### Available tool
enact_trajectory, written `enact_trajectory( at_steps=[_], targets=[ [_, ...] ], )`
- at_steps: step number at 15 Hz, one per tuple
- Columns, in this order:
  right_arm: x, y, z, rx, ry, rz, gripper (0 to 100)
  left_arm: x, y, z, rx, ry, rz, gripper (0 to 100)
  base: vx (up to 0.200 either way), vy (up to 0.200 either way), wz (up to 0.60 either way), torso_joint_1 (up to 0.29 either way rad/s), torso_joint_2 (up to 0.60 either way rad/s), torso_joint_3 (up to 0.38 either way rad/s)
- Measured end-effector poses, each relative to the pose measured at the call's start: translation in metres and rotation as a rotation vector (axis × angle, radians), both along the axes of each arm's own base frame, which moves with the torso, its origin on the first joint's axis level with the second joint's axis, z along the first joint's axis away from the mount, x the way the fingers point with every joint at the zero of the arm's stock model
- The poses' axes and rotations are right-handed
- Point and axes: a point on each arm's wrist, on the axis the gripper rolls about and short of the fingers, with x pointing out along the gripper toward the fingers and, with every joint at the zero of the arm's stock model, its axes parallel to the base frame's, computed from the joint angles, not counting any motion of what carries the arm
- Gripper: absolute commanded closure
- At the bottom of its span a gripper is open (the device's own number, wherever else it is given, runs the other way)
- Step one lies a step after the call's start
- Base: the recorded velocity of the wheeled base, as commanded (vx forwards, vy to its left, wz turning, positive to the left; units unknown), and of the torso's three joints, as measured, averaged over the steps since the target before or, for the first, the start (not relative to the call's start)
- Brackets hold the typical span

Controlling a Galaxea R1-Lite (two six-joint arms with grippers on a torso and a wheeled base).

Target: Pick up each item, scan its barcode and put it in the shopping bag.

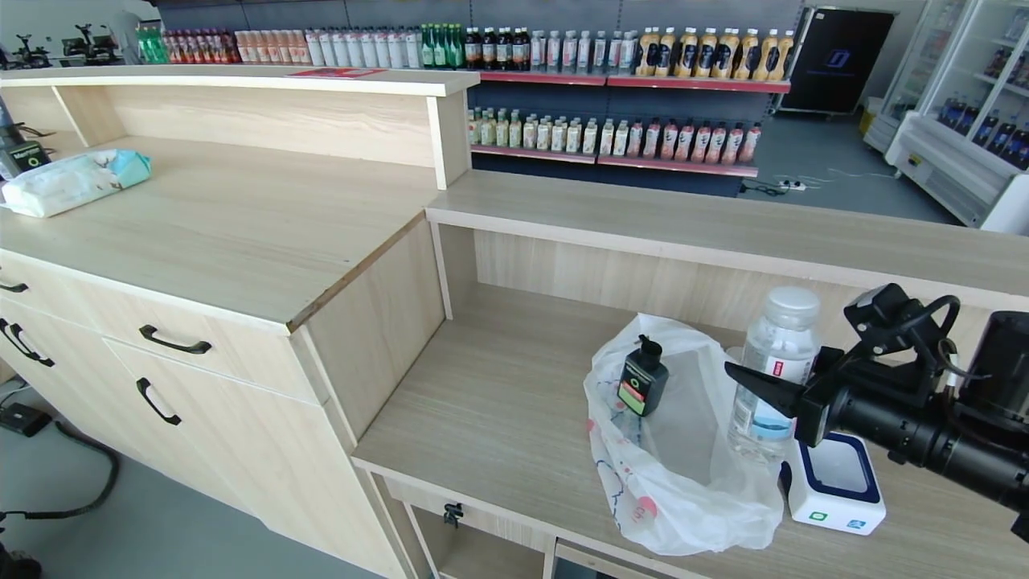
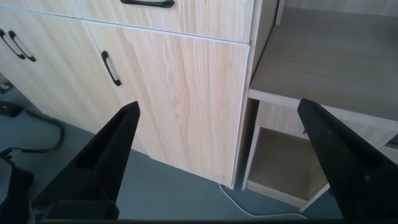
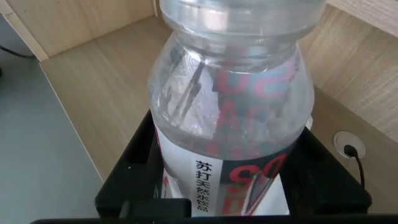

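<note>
1. Right pincer [image 1: 768, 394]: I am pinching the clear water bottle [image 1: 778, 354] at its lower body, with one finger on each side of the label. The bottle is standing upright with its cap on top. It is over the lower counter [image 1: 498, 402], between the shopping bag [image 1: 683, 482] and the barcode scanner [image 1: 836, 482]. I cannot tell whether its base is touching the counter.

2. Left pincer [image 2: 217, 104]: I am keeping its two fingers spread wide with nothing between them. It is hanging in front of the cabinet door [image 2: 180, 93], over the floor.

3. Shopping bag: the thin white plastic bag is lying open on the lower counter, at the scanner's left side. A small dark pump bottle [image 1: 643, 382] with a green and red label is standing inside it.

4. Scanner: the white unit with a blue-rimmed window is sitting on the lower counter beside the bag.

5. A pack of wet wipes [image 1: 72, 181] is lying on the upper counter [image 1: 225, 225], well apart from the bag.
</note>
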Motion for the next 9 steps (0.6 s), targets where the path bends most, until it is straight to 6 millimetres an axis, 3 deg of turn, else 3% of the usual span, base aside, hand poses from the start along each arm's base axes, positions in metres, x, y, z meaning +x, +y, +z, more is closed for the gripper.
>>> enact_trajectory(
  at_steps=[9],
  targets=[
    [0.030,0.001,-0.043,-0.044,0.025,-0.009,100,0.000,0.000,0.000,0.000,0.000,0.000,0,0.000,0.000,0.00,0.000,0.00,0.000]
  ],
)
